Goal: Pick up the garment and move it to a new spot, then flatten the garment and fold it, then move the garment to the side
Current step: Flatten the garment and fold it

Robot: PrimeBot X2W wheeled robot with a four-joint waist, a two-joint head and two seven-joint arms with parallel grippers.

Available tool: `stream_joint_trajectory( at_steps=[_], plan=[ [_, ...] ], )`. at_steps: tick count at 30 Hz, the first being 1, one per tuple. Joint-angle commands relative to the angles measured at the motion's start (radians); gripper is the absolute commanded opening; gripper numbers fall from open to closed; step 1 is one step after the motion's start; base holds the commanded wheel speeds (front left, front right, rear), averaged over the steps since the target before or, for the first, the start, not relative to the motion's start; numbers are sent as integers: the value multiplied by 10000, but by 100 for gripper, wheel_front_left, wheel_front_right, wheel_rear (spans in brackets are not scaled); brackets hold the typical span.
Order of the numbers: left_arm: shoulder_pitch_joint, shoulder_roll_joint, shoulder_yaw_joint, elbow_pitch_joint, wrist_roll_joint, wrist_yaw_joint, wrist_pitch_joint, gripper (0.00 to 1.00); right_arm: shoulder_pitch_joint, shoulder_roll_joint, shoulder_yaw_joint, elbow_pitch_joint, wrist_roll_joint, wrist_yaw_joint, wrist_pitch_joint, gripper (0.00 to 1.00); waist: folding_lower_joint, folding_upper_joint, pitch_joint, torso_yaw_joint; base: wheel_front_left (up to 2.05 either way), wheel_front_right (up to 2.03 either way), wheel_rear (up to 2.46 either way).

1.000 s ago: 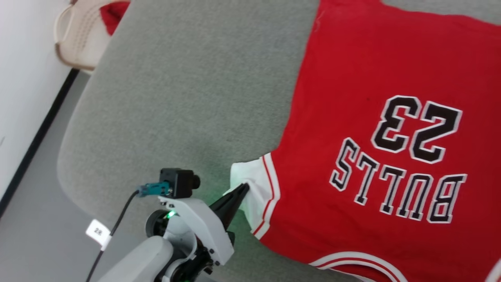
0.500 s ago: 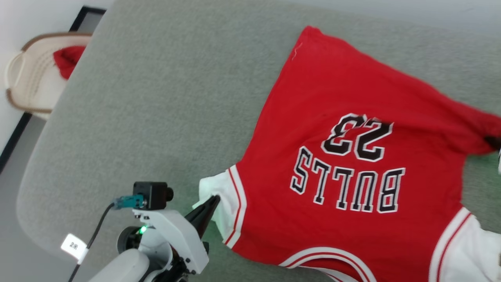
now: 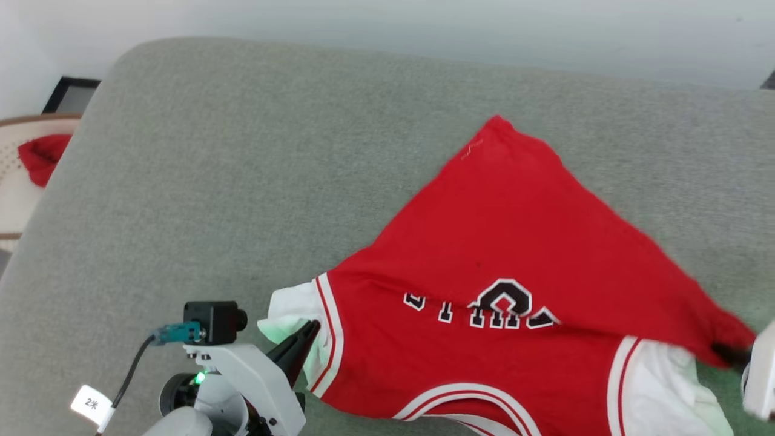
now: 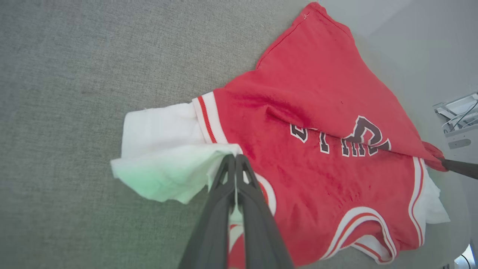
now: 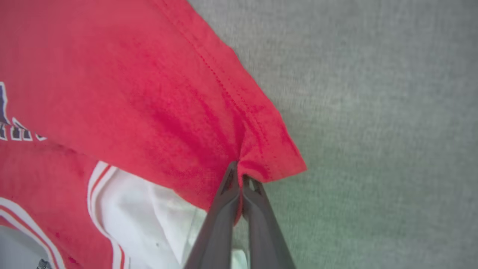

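Left gripper point(image 4: 235, 158) clamped on the garment point(image 3: 514, 242) at its white sleeve, right gripper point(image 5: 240, 172) pinching the red hem corner, red cloth draped between the 2, grey cushion point(image 3: 242, 181) beneath.

I can read only scraps of the lettering point(image 3: 484, 309) on the jersey point(image 3: 514, 230), because a fold of its own red cloth lies over the rest. My right gripper point(image 3: 729, 356) is blurred and cut by the head view's right edge. The basket point(image 3: 12, 194) is cut off at the left edge.
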Motion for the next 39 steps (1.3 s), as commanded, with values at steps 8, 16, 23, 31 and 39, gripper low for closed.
stream_joint_trajectory(
  at_steps=[8, 16, 23, 31, 39],
  plan=[
    [261, 167, 60, -313, -81, 188, -52, 0, 1803, 1090, -820, -748, -337, -3, -112, 0, 0, 0, -243, -418, 0, 0, 0],
    [326, 239, 69, -453, -73, 261, -3, 0, 2085, 1263, -684, -667, -598, -5, -540, 77, 0, 0, -262, -529, 0, 0, 0],
    [367, 198, 26, -538, -52, 301, -45, 0, 1916, 889, -444, -1516, -548, -3, -631, 100, 0, 0, -300, -452, 0, 0, 0],
    [206, 16, -73, -594, 33, 238, -64, 0, 1021, 626, -87, -2890, -512, -3, -388, 100, 0, 0, -206, -97, 0, 0, 0],
    [-198, -297, -275, -443, 117, -20, 39, 0, -1270, -10, 1067, -2241, -528, -3, -770, 100, 0, 0, 64, 553, 0, 0, 0]
  ],
)
